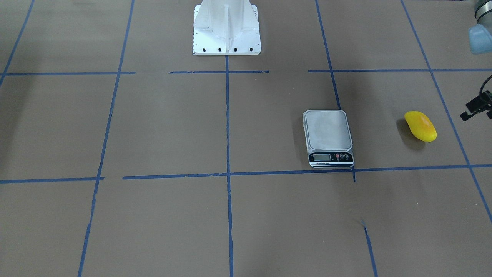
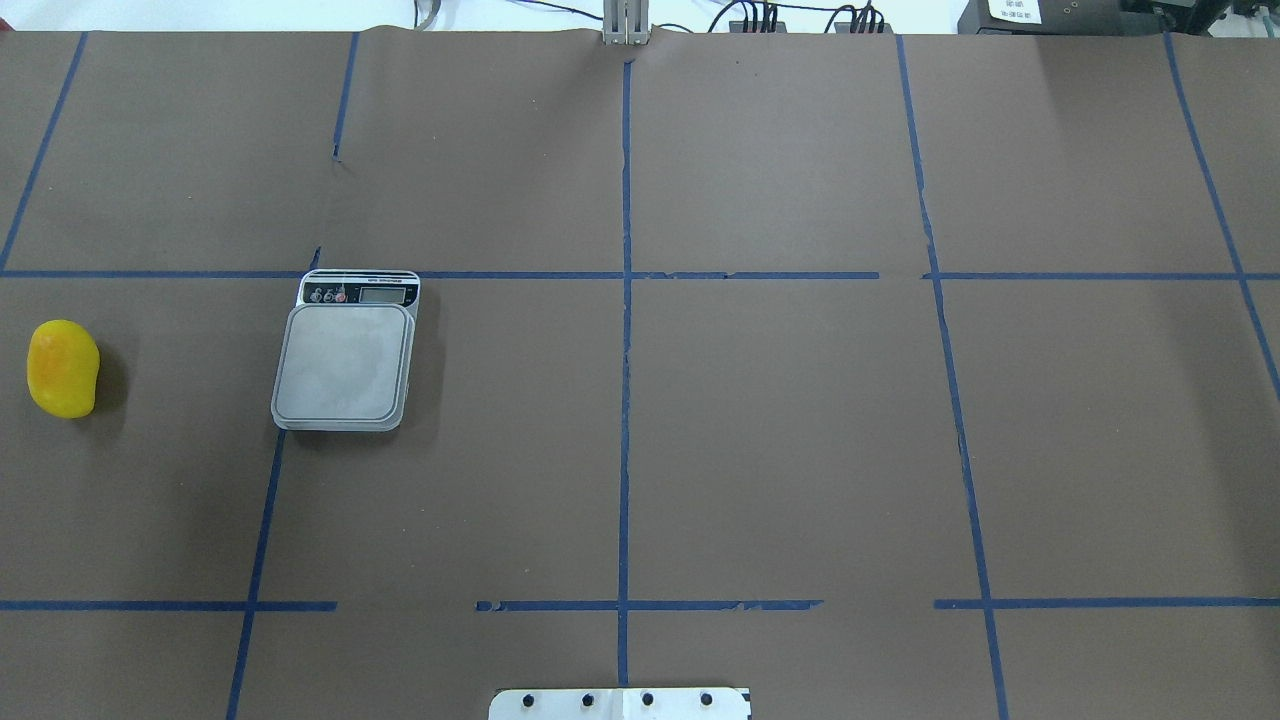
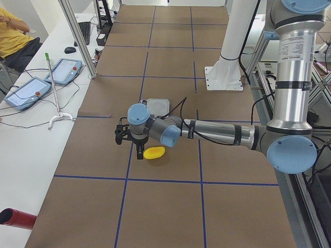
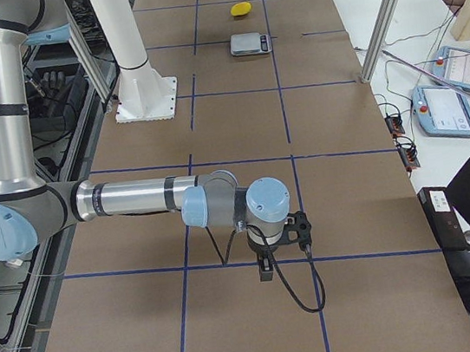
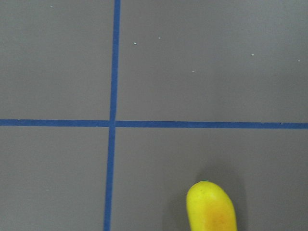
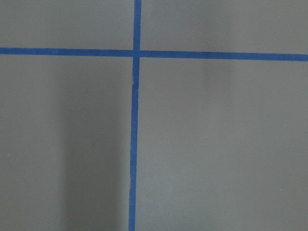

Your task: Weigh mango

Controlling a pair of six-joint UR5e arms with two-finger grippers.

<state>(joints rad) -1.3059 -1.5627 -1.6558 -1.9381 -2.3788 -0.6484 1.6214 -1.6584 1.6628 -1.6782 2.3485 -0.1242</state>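
The yellow mango (image 1: 420, 126) lies on the brown table at the robot's far left, also in the overhead view (image 2: 62, 368) and at the bottom edge of the left wrist view (image 5: 211, 209). The kitchen scale (image 1: 327, 130) stands beside it with a bare platform (image 2: 345, 362). My left gripper (image 3: 138, 151) hangs well above the table close beside the mango (image 3: 154, 152); it is open. My right gripper (image 4: 264, 268) hangs over the table's far right end, far from the mango (image 4: 239, 8); it is open.
The white robot pedestal (image 1: 226, 29) stands at the table's robot-side edge. Blue tape lines (image 2: 625, 400) grid the table. A side bench holds control pendants (image 3: 31, 88), and a red cylinder (image 3: 15, 218) lies at its near end.
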